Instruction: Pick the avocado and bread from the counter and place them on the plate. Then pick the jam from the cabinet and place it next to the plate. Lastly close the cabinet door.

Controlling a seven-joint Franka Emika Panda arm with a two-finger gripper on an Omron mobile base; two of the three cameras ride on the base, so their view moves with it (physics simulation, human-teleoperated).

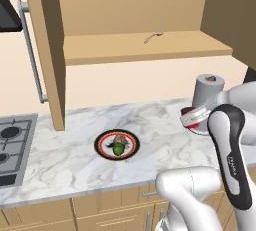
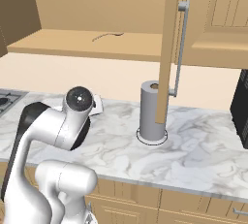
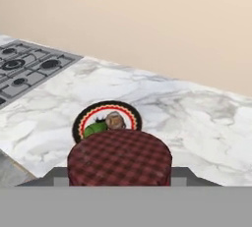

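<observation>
My claw (image 1: 192,120) grips the cylindrical jam jar (image 3: 119,158), its lid red plaid. The round plate (image 1: 103,142) on the veined marble worktop (image 1: 165,140) holds a smooth avocado (image 1: 118,149) and lumpy bread (image 1: 120,140).

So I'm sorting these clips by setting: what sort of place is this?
A rendered home kitchen, it seems: a marble counter with a gas hob at one end, an open wooden wall cabinet above, and a plate holding food.
</observation>
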